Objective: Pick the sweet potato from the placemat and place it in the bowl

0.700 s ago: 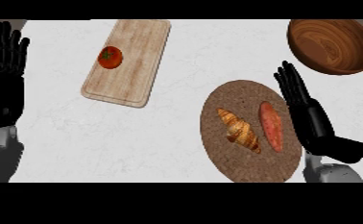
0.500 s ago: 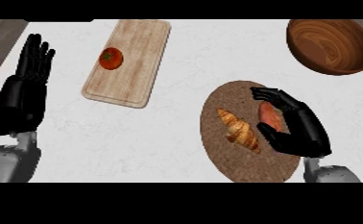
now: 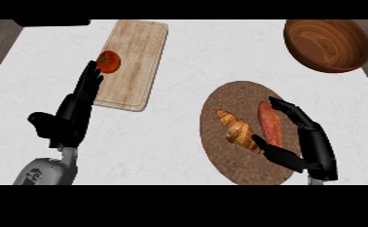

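The orange sweet potato (image 3: 270, 123) lies on the round brown placemat (image 3: 226, 162) at the lower right, next to a croissant (image 3: 237, 130). My right hand (image 3: 310, 141) is just right of it. Its fingers arch over the potato's far end and its thumb hooks in at the near end, so the hand is curled round the potato, which still rests on the mat. The wooden bowl (image 3: 327, 43) stands at the upper right, apart from the mat. My left hand (image 3: 72, 114) is open at the left, fingers straight.
A wooden cutting board (image 3: 137, 60) lies at the upper left with a tomato (image 3: 108, 61) near its left edge. The left hand's fingertips reach that edge just below the tomato. White counter shows between board and placemat.
The right hand went from flat beside the sweet potato to curled round it. The left hand moved in from the left edge toward the cutting board.
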{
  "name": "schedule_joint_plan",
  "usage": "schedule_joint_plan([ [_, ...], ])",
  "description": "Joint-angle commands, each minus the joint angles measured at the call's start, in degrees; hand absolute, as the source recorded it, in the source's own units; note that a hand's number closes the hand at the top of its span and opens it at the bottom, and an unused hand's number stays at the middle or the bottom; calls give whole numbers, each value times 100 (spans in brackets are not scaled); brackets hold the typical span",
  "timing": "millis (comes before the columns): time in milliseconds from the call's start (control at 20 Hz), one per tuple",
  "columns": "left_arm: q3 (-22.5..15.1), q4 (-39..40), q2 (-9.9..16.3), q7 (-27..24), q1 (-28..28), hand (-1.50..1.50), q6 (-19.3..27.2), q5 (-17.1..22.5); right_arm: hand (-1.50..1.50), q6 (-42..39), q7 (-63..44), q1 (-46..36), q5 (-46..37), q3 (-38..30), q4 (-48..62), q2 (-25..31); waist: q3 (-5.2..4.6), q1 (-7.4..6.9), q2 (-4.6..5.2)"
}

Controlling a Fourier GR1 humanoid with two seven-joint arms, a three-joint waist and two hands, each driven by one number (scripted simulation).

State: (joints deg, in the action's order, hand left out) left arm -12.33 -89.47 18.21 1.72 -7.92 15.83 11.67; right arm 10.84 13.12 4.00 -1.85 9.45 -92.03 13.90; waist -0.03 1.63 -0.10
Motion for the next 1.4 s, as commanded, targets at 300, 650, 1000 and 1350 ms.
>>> schedule_joint_plan([
  [300, -38, 270, -314, 143, -291, 0, -165, -218, -150, 434, -1005, 164, -543, -512, -1727, 421, -2, -132, 8],
  [650, -14, 247, -359, 54, -56, 0, -294, -251, -150, -244, -3546, -256, -599, -885, -2712, 1240, -5, -165, 9],
  [1000, -82, 215, -462, 290, -235, 0, -231, -442, -150, -1206, -4788, -571, -143, -765, -2185, 1670, 0, -198, 12],
  [1350, 158, 418, -635, 106, -264, 0, -372, -507, -150, -1559, -4868, -442, -555, -314, -1793, 1291, 3, -150, 8],
])
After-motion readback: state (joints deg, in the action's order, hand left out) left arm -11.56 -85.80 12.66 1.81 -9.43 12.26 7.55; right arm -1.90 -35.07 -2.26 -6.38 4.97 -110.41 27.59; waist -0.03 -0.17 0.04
